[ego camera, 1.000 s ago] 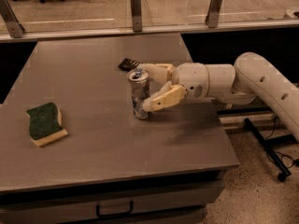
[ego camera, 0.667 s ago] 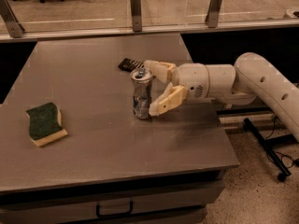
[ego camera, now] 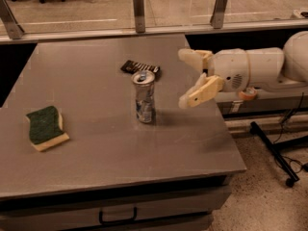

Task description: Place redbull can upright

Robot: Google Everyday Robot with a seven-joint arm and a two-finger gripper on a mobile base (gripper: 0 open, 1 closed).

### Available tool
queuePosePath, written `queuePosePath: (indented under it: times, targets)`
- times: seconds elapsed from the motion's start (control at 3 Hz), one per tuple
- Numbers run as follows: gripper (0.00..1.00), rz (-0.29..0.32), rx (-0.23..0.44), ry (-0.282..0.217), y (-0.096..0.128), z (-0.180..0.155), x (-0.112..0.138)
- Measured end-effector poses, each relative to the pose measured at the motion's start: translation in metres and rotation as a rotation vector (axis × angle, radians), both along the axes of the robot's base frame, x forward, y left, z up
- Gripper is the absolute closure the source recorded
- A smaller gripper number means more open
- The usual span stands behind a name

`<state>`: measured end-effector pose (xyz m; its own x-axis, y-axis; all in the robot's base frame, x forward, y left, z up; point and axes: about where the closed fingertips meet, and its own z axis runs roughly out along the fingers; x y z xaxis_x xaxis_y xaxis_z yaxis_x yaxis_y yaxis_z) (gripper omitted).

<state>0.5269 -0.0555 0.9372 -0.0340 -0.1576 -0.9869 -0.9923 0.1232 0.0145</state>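
Note:
The redbull can (ego camera: 144,96) is a slim silver can with blue markings and a pull-tab top. It stands upright on the grey table (ego camera: 96,143), near the middle. My gripper (ego camera: 186,78) is to the right of the can, clear of it, with its cream fingers (ego camera: 199,93) spread open and nothing between them. The white arm reaches in from the right edge.
A flat black ridged bar (ego camera: 140,68) lies just behind the can. A green and yellow sponge (ego camera: 44,127) lies at the table's left. A glass partition with metal posts (ego camera: 138,6) runs along the far edge. A drawer handle (ego camera: 118,216) is below the front edge.
My gripper drew back from the can to the right. The can stays upright in the same spot.

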Motion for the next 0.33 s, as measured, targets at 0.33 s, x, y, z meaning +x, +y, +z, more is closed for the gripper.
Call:
queuePosePath:
  times: [0.33]
  targets:
    - [0.00,-0.015,-0.015,-0.010,-0.0057,0.0031,0.0017]
